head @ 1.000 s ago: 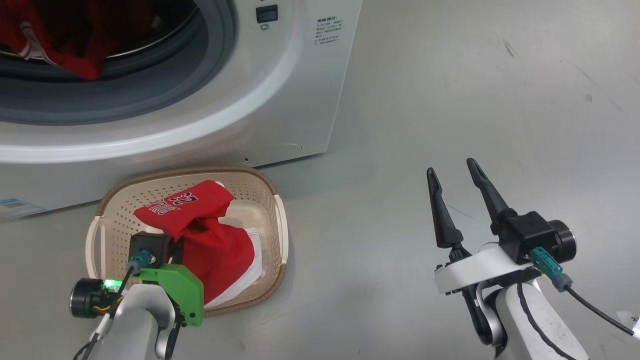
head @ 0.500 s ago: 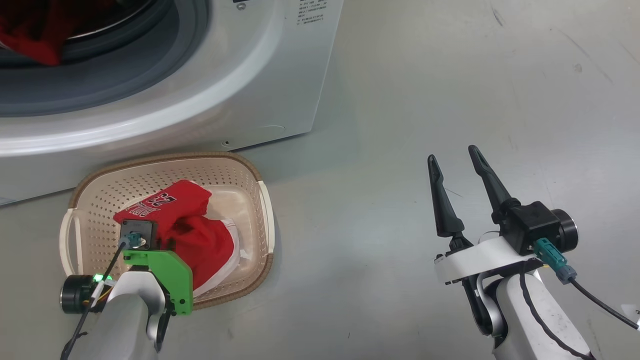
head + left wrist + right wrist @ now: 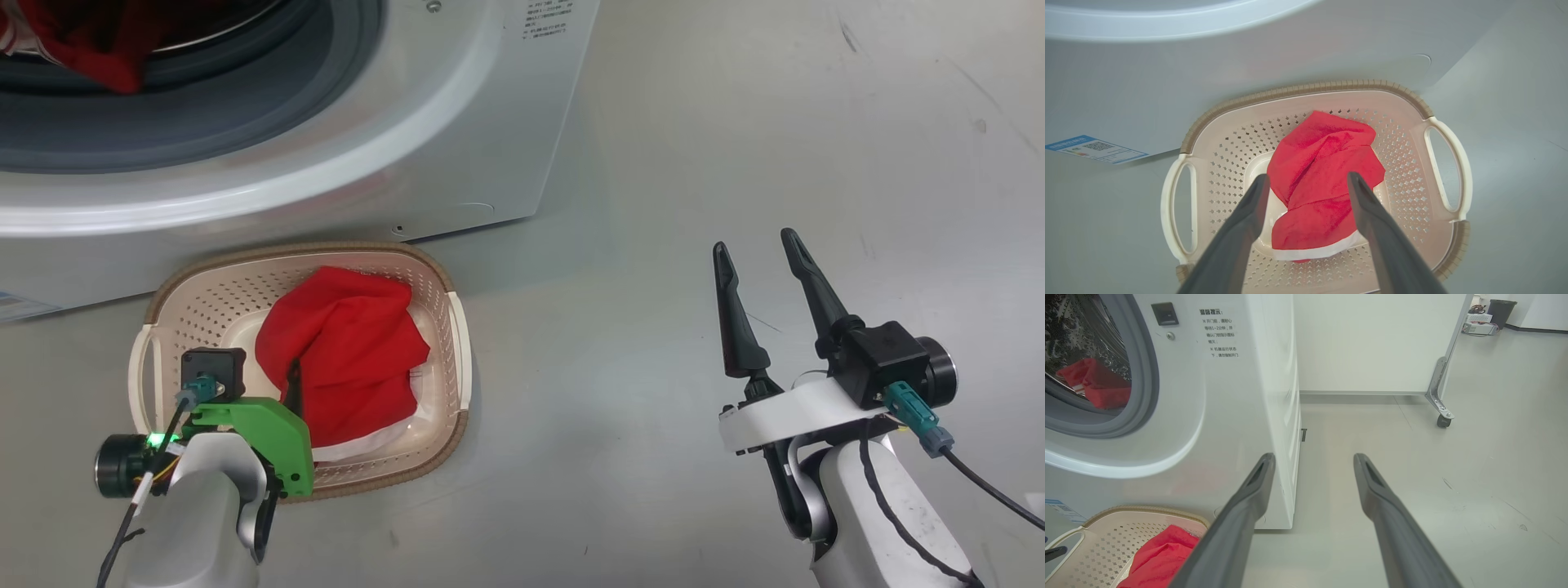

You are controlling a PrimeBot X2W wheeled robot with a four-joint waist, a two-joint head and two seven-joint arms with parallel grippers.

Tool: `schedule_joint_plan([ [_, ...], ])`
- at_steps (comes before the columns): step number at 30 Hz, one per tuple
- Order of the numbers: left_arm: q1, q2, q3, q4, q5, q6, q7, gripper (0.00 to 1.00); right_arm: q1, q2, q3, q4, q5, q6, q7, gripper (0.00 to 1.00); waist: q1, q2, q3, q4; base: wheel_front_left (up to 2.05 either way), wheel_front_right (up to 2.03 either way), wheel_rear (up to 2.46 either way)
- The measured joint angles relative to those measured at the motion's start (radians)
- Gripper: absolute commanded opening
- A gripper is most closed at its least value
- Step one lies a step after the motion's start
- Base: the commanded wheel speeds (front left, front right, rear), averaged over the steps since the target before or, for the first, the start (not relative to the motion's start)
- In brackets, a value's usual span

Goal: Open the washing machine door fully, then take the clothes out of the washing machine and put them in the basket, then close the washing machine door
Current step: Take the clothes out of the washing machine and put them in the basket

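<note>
Clothes: one red garment [image 3: 1323, 183] with white trim lay in the basket [image 3: 1306, 87], just beside the washing machine [image 3: 457, 122]; more red fabric [image 3: 1094, 386], seemingly at least one piece, lay in the drum. Left end effector [image 3: 1308, 176] hung over the basketed garment, fingers apart, gripping nothing; right end effector [image 3: 753, 239] stood apart and empty above the floor. Unloading was judged partly done, with closing the door outstanding.

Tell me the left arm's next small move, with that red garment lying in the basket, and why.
Probably lift the left gripper straight up, clear of the basket: its fingers stand open either side of the red garment, which lies loose, and more red clothes sit inside the washing machine.
</note>
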Motion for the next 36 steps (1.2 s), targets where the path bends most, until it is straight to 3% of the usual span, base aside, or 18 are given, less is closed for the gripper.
schedule_joint_plan([
  [11,0.000,-0.007,0.016,-0.087,-0.019,-0.009,-0.184,1.00,0.002,-0.006,-0.020,0.029,-0.007,0.000,0.000,1.00,0.0000,0.0000,-0.053,0.045,0.00,0.00,0.00],
  [30,0.114,-0.010,0.032,-0.342,-0.022,-0.012,-0.198,1.00,0.079,-0.030,-0.035,0.071,-0.009,-0.001,0.000,1.00,0.0000,0.0000,-0.219,0.122,0.00,0.00,0.00],
  [36,0.190,-0.010,0.036,-0.443,-0.012,0.010,-0.198,1.00,0.101,-0.031,-0.033,0.070,-0.009,-0.001,0.000,1.00,0.0000,0.0000,-0.268,0.139,0.00,0.00,0.00],
])
